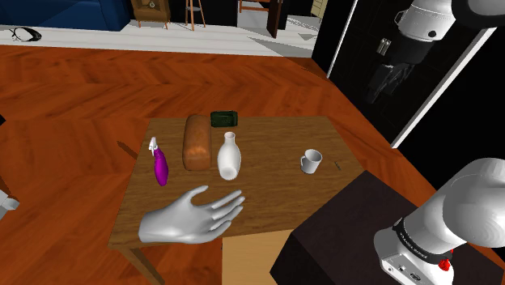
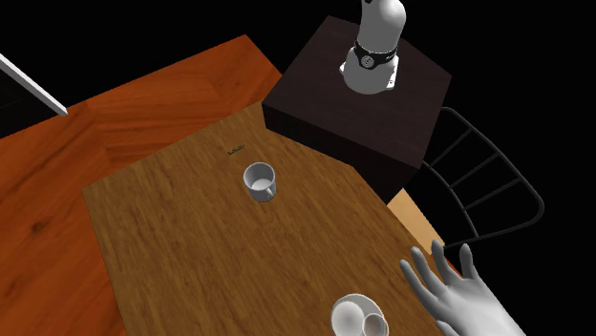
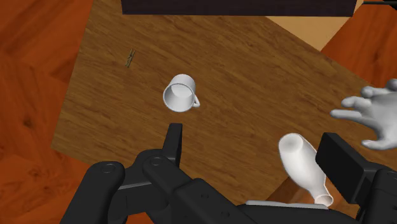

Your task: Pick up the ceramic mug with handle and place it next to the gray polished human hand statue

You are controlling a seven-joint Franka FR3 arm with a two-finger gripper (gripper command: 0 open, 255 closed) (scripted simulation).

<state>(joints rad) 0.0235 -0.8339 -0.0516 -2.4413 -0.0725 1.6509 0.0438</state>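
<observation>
A white mug with a handle (image 1: 311,161) stands upright on the wooden table (image 1: 267,186), near the edge closest to the dark stand. Seen from above, it has an empty inside (image 2: 260,181) (image 3: 180,95). The pale grey hand statue (image 1: 193,215) lies palm down at the table's near corner, at the shoulder view's left; its fingers (image 2: 458,291) (image 3: 375,114) point toward the mug. My black gripper (image 1: 385,79) hangs high above the table, well off the mug. Its fingers stand wide apart (image 3: 254,149) with nothing between them.
A white vase (image 1: 229,155) (image 3: 304,167) stands between mug and statue. Near it are a bread loaf (image 1: 197,141), a purple spray bottle (image 1: 159,164) and a dark green box (image 1: 224,118). A tiny object (image 2: 235,147) lies near the mug. A wire chair (image 2: 482,177) stands beside the dark stand (image 2: 358,91).
</observation>
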